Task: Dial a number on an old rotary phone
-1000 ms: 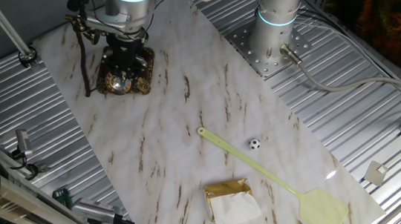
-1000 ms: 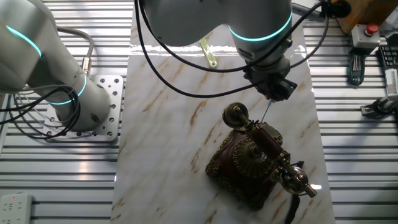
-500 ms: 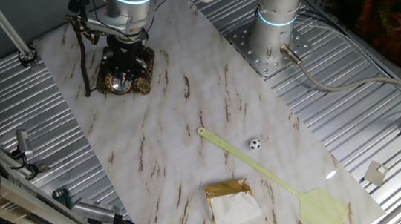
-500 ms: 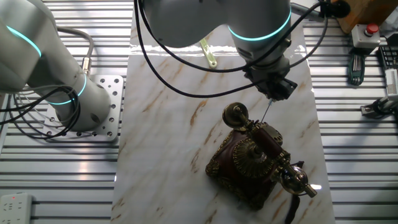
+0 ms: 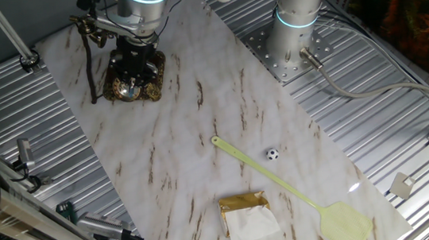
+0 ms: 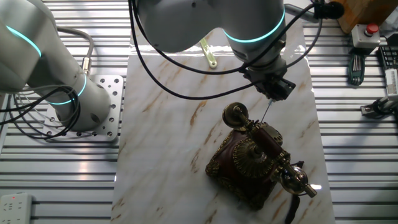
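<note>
The old rotary phone (image 6: 252, 163) stands on the marble board, dark bronze with a round brass dial (image 6: 247, 152) and its handset (image 6: 268, 140) lying across the cradle. In the one fixed view the phone (image 5: 134, 79) sits at the board's far left end, half hidden by the arm. My gripper (image 6: 275, 87) hangs just above and behind the handset, shut on a thin rod (image 6: 266, 113) that slants down to the phone's top near the handset's brass end. From that side the gripper (image 5: 134, 52) shows only as a dark block over the phone.
A yellow-green fly swatter (image 5: 285, 184), a small black-and-white ball (image 5: 272, 154) and a gold-and-white packet (image 5: 249, 216) lie at the board's other end. The arm's base (image 6: 74, 99) stands beside the board. Tools (image 6: 357, 62) and a red button (image 6: 371, 29) sit at the side.
The arm's wrist has shifted a few pixels sideways. The rod's tip still rests at the phone's top, and the phone has not moved.
</note>
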Available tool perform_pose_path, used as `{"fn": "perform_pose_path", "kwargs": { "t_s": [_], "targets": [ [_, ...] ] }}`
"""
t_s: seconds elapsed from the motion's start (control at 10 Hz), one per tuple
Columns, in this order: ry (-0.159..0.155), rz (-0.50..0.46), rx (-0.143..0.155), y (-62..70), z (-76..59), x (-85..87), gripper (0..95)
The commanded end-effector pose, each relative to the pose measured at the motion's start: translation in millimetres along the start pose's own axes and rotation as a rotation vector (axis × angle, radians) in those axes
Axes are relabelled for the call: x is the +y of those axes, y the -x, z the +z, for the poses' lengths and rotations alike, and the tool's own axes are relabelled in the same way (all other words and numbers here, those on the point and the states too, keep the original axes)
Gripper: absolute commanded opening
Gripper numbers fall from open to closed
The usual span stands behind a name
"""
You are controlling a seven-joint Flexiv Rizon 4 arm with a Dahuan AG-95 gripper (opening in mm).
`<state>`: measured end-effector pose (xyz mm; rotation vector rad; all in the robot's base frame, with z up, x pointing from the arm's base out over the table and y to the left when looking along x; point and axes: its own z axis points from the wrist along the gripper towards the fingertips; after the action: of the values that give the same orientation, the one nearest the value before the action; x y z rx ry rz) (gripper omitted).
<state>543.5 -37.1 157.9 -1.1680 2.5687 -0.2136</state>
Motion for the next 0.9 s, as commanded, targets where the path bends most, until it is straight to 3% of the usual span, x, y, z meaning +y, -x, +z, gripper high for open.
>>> {"fn": "perform_pose_path", "kwargs": {
  "t_s": [0.1, 0.9],
  "targets": [
    [-0.007, 0.002, -0.002, 0.0, 0.4, -0.5, 0.0],
    [-0.025, 0.008, -0.008, 4.3, 5.9, 1.9, 0.0]
  ]
}}
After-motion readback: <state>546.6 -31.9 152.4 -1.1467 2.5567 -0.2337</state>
